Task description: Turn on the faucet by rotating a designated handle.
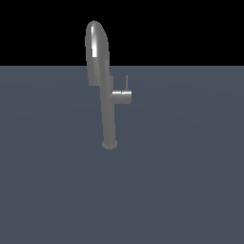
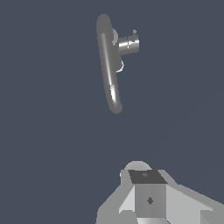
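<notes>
Nearest the wrist camera is the gripper (image 2: pixel 146 192), a pale grey blocky body filling the lower edge of that view; its fingers run together into one mass there, so whether they are spread or pressed together cannot be told. It grips nothing visible and sits well apart from the faucet. The exterior view does not show the gripper or the arm at all.

Beyond it, the wrist view looks down on the faucet (image 2: pixel 108 65) from above: the arched spout appears as a long, rounded bar, with the short side stub (image 2: pixel 129 44) jutting off near one end. The handle (image 2: pixel 134 32) shows here only as a tiny nub at the stub's tip, foreshortened.

The exterior view gives the side profile that the wrist view lacks. The faucet (image 1: pixel 106 90) stands upright on the flat blue-grey worktop (image 1: pixel 181 181), its slim column rising from a small round base (image 1: pixel 110 143) to the rounded spout on top. The stub (image 1: pixel 122 97) points towards the exterior view's right, and the handle (image 1: pixel 127 82) rises from it as a thin, vertical pin.
</notes>
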